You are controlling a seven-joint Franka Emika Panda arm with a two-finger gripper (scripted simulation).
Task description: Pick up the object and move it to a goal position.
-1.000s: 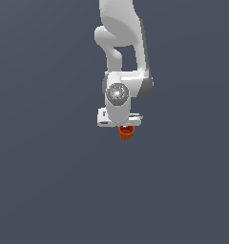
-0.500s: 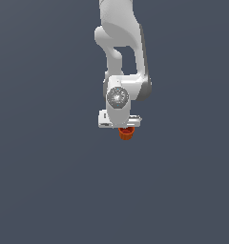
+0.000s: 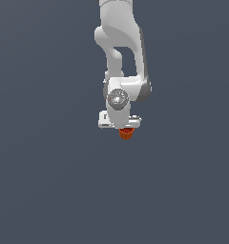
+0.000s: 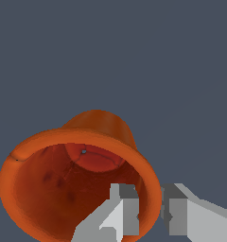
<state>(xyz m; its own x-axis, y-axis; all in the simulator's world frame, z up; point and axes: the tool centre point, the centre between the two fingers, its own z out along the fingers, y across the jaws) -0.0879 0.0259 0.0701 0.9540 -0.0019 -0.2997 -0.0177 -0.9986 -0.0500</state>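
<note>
The object (image 3: 127, 134) is a small orange-red cup with a flared rim, standing just under the white gripper (image 3: 126, 127) in the exterior view. In the wrist view the cup (image 4: 63, 189) fills the lower left of the frame, its open mouth turned toward the camera. The gripper (image 4: 151, 210) is shut on the cup's rim wall: one grey finger (image 4: 120, 212) sits inside the cup and the other finger (image 4: 181, 212) presses from outside. In the exterior view the fingers are mostly hidden behind the hand.
A plain dark grey-blue surface (image 3: 49, 190) fills the background on every side. The white arm (image 3: 119, 43) rises from the hand toward the exterior view's top edge. No other objects show.
The arm and gripper move down a little toward the cup across the frames; the cup stays in the same spot.
</note>
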